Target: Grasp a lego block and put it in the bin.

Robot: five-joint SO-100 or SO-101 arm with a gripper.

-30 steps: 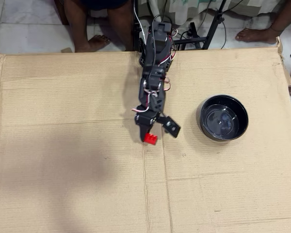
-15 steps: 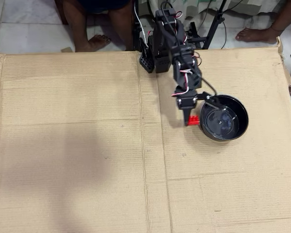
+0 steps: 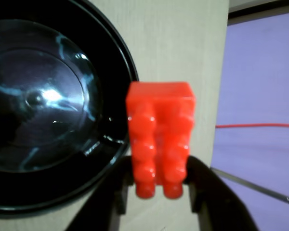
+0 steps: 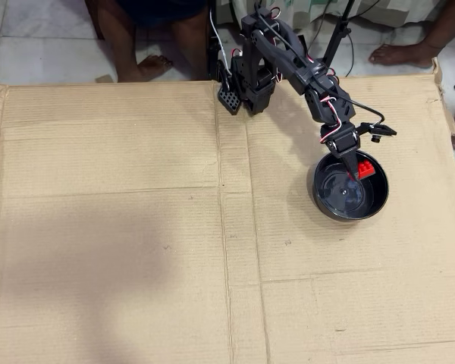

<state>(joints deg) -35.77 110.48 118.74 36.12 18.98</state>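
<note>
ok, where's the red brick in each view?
Wrist view: red brick low centre, clamped between the gripper fingers, right of the black bowl.
Overhead view: brick right of centre, over the bowl's upper right.
Shared landmark: the bowl.

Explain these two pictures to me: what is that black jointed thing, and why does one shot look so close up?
The black jointed thing is a small robot arm standing at the far edge of a cardboard sheet. One camera looks straight down from above and shows the whole scene. The other rides on the arm's wrist, so it sees only what lies just ahead of the tool, very near. The tool is a pair of fingers that pinch; here they are shut on a red brick. In the overhead view the brick hangs over the black bowl, near its rim. People's bare feet show on the tiled floor beyond.
</note>
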